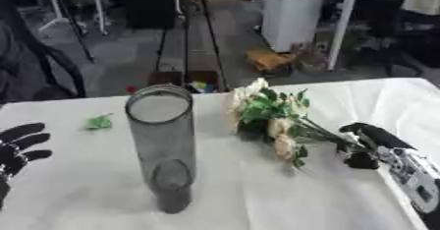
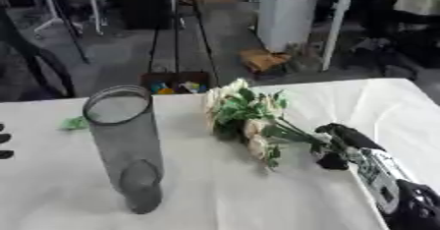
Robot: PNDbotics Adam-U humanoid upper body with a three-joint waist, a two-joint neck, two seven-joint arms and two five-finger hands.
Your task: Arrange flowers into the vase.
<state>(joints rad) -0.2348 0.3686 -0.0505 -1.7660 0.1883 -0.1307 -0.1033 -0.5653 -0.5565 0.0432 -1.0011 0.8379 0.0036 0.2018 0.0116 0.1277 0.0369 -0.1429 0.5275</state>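
Observation:
A tall, clear grey glass vase (image 1: 162,145) stands upright and empty on the white table (image 1: 77,194). To its right lies a bunch of cream flowers (image 1: 268,118) with green leaves, blooms toward the far side and stems pointing right. My right hand (image 1: 365,143) is at the stem ends, with its fingers open. My left hand (image 1: 19,148) rests open at the left edge, fingers spread, well away from the vase.
A small green leaf (image 1: 99,122) lies on the table left of the vase. Beyond the far table edge is the floor with a white bin (image 1: 290,17), a cardboard box (image 1: 268,59) and stands.

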